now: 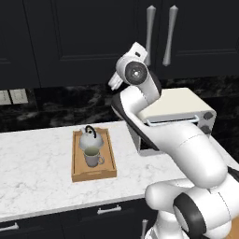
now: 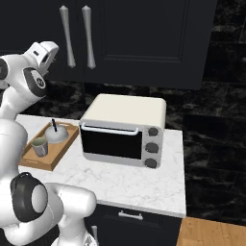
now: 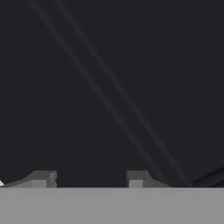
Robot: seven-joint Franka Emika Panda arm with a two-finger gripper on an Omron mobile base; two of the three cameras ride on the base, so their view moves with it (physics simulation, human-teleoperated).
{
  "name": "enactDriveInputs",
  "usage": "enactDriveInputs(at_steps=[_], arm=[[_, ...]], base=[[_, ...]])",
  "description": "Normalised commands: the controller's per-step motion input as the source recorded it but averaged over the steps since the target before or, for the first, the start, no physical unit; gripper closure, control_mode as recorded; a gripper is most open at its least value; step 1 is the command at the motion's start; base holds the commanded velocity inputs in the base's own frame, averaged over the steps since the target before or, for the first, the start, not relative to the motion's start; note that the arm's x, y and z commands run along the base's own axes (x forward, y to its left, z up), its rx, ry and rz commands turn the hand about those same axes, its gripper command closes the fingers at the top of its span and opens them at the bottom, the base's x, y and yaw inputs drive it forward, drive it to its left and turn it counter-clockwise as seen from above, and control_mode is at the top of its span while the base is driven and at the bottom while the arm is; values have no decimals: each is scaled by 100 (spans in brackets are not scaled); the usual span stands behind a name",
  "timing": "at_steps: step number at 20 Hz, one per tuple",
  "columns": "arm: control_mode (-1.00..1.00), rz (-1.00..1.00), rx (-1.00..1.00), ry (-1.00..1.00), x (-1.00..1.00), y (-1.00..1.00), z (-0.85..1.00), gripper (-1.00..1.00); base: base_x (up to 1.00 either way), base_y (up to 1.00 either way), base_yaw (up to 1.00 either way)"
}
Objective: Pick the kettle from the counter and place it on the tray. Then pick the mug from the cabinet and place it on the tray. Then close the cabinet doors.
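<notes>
In the hand view the gripper (image 3: 87,177) shows two finger tips with a clear gap between them and nothing in it, so the jaws stand partly apart and hold nothing. Straight ahead of them is flat black panel crossed by faint slanting lines, which I take to be the seam and edge of the cabinet doors (image 1: 93,42) seen very close. From the base views the hand is raised high, up against the black cabinet (image 2: 144,43) just left of the two silver bar handles (image 1: 161,35).

Below and to the left, on the white counter (image 1: 37,163), the wooden tray (image 1: 77,175) carries both the kettle (image 1: 88,138) at its far end and the mug (image 1: 93,158) just nearer, the two close together. To the right of the tray stands a toaster oven (image 2: 122,132).

So both placings look done. The doors appear flush in both base views, so I judge the closing to be finished or in its last push.

Whether the fingers actually touch the door I cannot tell; the wrist hides the contact in the base views, and the cabinet's inner shelf is out of sight
</notes>
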Motion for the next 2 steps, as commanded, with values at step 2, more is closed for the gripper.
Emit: enactDriveInputs(at_steps=[2], arm=[[-100, 0, 0, 0, 24, -2, -4, -100]], base=[[0, 0, 0]])
